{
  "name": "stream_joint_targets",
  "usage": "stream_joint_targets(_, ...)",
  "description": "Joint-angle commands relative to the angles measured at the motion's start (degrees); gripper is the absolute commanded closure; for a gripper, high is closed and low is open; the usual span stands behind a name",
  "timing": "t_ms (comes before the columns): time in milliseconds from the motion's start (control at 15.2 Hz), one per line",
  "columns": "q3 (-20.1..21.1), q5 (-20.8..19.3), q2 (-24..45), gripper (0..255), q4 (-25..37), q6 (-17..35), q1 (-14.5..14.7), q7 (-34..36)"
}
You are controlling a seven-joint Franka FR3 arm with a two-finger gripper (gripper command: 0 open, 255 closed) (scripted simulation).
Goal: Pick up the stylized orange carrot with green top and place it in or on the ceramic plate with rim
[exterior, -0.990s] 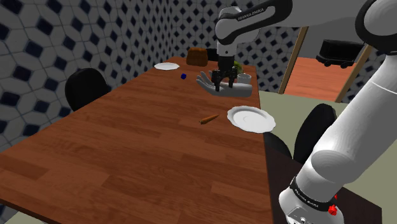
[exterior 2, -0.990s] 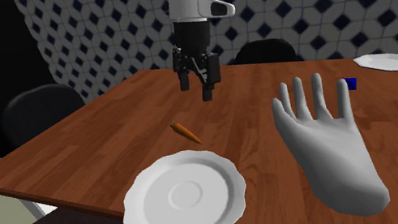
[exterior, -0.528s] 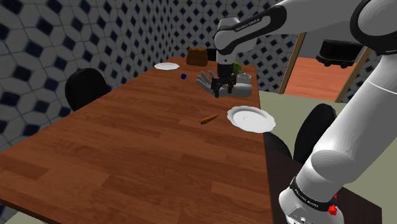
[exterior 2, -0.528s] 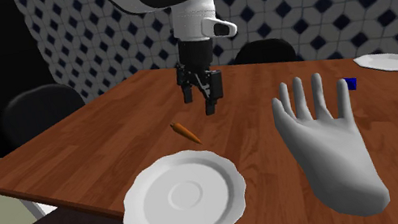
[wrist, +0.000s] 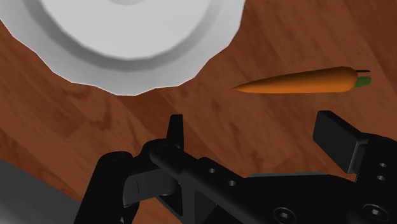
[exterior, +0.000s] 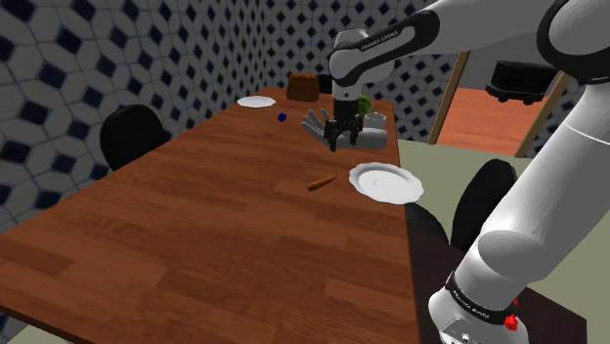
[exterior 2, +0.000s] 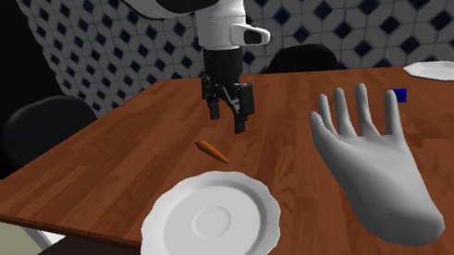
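Reading the second exterior view from the left, you've got the white plate [exterior 2: 163, 254] with its wavy rim at the near edge of the table [exterior 2: 83, 177]. The carrot [exterior 2: 213, 151] lies flat on the wood just behind the plate, close to the rim but not touching it. In the wrist view the carrot [wrist: 302, 81] points its tip at the plate [wrist: 137, 57], with a strip of table between them and the green end turned away from the plate.

Next over, your gripper [exterior 2: 227, 120] hangs above the table, a bit farther back from the plate than the carrot, fingers down. The jaws are spread wide apart with just air between them, touching neither carrot nor plate. The shoulder view puts the gripper [exterior: 335, 138] up off the wood too.

Right of the plate a grey hand model [exterior 2: 376, 164] stands fingers-up. Well behind that, far from the plate, are a small blue block [exterior 2: 401, 95] and a second plate [exterior 2: 446, 70].
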Motion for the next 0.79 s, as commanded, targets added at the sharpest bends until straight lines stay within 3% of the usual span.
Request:
stream_joint_targets(0, 0.0, 0.0, 0.0, 255, 0.0, 0.0, 0.0, 0.0)
stream_joint_targets(594, 0.0, 0.0, 0.0, 255, 0.0, 0.0, 0.0, 0.0)
stream_joint_targets(660, 0.0, 0.0, 0.0, 0, 0.0, 0.0, 0.0, 0.0)
stream_joint_targets(726, 0.7, 0.4, -1.6, 0, -3.3, 2.7, -0.1, 11.7)
